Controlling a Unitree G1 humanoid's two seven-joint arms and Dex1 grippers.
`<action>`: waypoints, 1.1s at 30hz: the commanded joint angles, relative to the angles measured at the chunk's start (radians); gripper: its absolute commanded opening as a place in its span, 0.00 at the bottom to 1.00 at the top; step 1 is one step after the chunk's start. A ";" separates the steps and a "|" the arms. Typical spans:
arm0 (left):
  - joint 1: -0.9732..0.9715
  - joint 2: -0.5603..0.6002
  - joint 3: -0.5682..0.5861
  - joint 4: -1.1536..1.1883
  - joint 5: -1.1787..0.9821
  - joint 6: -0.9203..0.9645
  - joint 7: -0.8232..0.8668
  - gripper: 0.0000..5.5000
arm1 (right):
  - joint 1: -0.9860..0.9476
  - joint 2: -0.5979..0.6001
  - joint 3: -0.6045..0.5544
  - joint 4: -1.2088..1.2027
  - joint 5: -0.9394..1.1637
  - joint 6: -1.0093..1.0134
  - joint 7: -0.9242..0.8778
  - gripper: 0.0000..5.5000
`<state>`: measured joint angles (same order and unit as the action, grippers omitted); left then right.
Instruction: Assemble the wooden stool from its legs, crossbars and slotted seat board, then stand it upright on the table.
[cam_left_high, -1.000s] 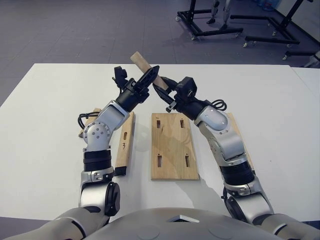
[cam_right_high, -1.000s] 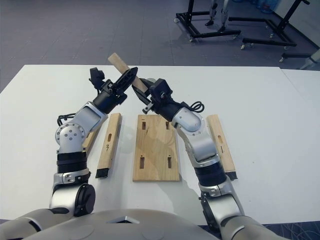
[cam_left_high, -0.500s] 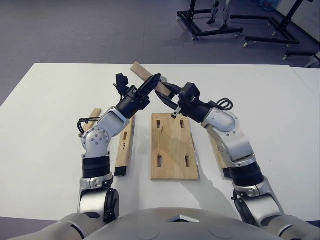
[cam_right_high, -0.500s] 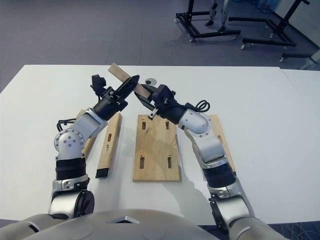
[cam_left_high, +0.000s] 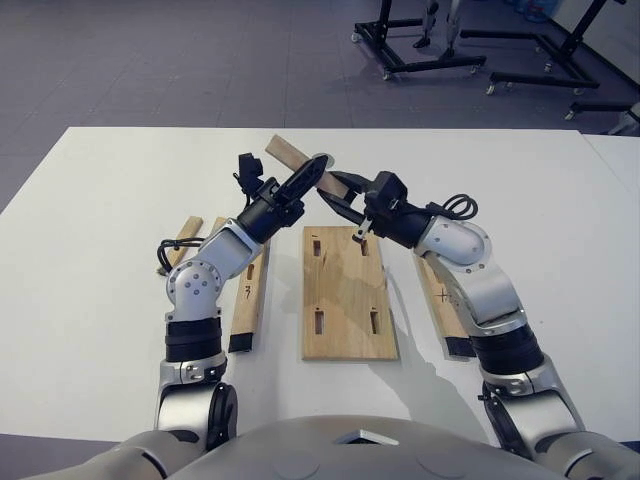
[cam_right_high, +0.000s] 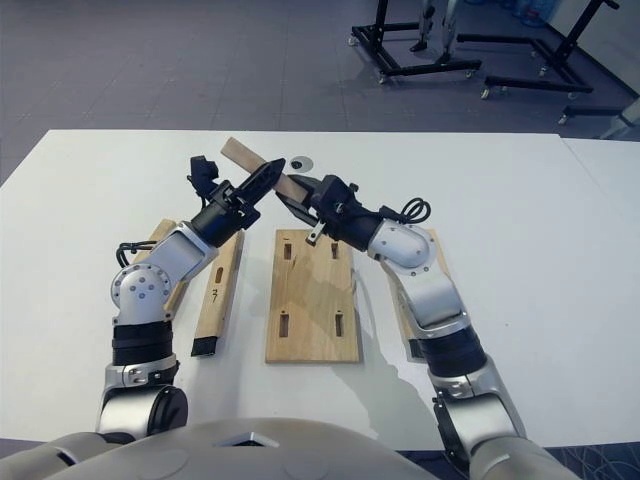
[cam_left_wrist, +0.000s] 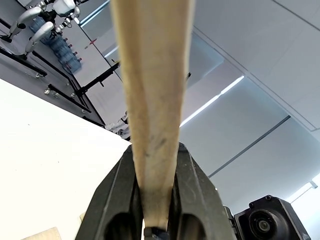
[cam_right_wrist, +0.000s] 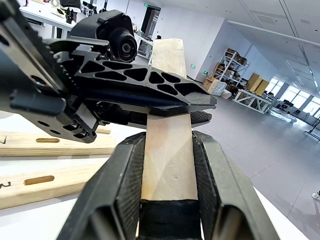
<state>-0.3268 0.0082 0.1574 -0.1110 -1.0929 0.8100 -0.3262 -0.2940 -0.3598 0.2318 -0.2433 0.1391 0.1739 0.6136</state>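
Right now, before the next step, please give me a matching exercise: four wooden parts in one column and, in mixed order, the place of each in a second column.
Column A
1. seat board
2. bar
3. long legs
4. thin stick

Column B
a. on the table at the far left, by the left elbow
b. in the air, clamped by the left end effector and the right end effector
c. flat in the middle, slots facing up
d. flat, two on each side of the board

Pairs: 1-c, 2-b, 3-d, 4-a
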 joint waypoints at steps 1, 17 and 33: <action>-0.017 0.015 -0.012 -0.018 0.002 0.005 -0.029 0.07 | 0.010 -0.026 -0.054 0.025 -0.012 0.066 -0.033 0.29; 0.034 0.125 0.106 -0.034 0.237 -0.234 0.037 0.07 | 0.056 0.021 -0.178 -0.073 0.088 0.210 -0.127 0.58; 0.533 0.285 0.013 -0.382 0.694 -0.489 0.000 0.07 | 0.021 0.135 -0.323 0.049 -0.016 0.160 -0.473 0.58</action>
<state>0.1496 0.2658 0.1445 -0.4996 -0.3997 0.3196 -0.3035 -0.2794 -0.2080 -0.0904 -0.1820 0.1343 0.3248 0.1323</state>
